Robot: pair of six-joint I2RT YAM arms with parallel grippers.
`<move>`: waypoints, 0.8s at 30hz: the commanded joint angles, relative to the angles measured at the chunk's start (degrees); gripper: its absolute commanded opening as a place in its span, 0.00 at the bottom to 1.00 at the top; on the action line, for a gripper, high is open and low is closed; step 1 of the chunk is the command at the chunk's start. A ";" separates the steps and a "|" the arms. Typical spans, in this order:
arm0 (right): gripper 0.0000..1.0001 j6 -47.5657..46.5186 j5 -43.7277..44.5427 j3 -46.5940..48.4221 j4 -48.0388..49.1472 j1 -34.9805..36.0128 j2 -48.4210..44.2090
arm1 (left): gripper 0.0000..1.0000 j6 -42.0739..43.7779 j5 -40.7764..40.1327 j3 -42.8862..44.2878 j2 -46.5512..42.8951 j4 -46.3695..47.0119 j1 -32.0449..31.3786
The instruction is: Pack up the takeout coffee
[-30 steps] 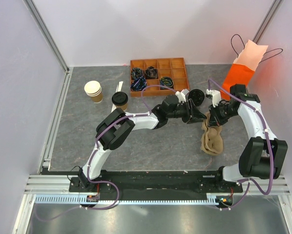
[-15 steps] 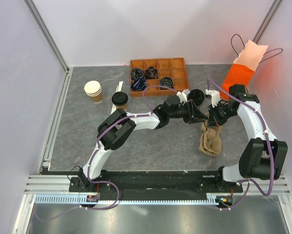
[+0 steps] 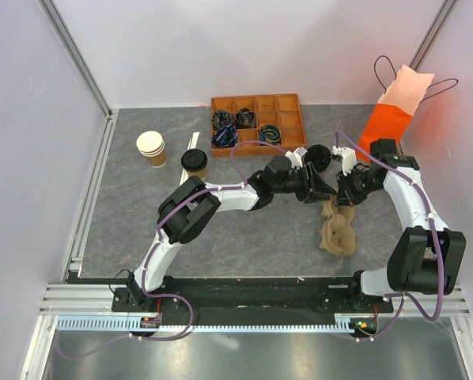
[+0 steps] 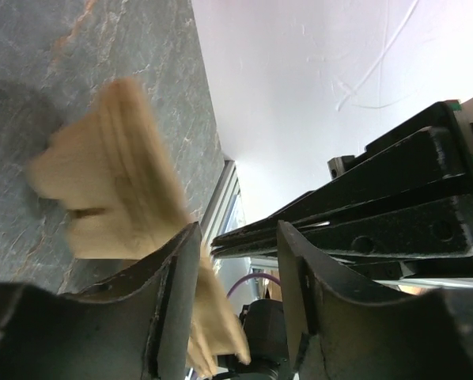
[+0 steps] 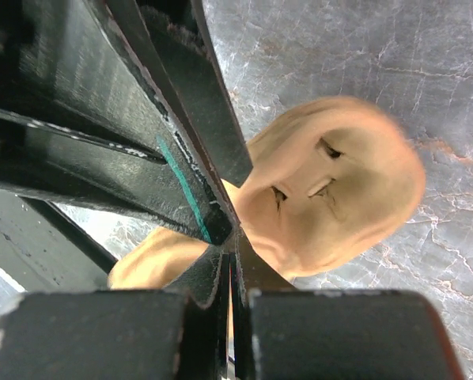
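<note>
The takeout coffee (image 3: 194,162), a tan paper cup with a black lid, stands upright at the left of the table, far from both grippers. My right gripper (image 3: 341,195) (image 5: 232,255) is shut on the top of a crumpled tan paper piece (image 3: 338,233) (image 5: 335,186) that hangs down to the table. My left gripper (image 3: 326,188) (image 4: 236,269) stands open right against it, tip to tip. Part of the tan paper piece (image 4: 114,174) shows between its open fingers.
A stack of lidless tan cups (image 3: 151,148) stands left of the coffee. An orange compartment tray (image 3: 288,103) with dark items sits at the back. A loose black lid (image 3: 319,156) lies behind the grippers. An orange paper bag (image 3: 388,115) stands at the back right.
The tan paper piece has shifted slightly left and bunched up. The left gripper has stayed against it.
</note>
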 commanded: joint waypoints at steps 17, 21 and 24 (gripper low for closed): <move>0.53 10.81 1.13 -2.42 5.10 2.98 -2.70 | 0.53 -1.59 0.75 -7.87 -5.56 3.91 3.51; 0.56 16.97 3.41 -4.70 9.40 6.49 -4.29 | 0.54 -0.27 1.72 -11.57 -9.78 3.39 6.23; 0.54 20.05 4.82 -6.89 11.43 10.10 -3.41 | 0.56 -0.18 1.63 -13.94 -11.37 3.30 7.03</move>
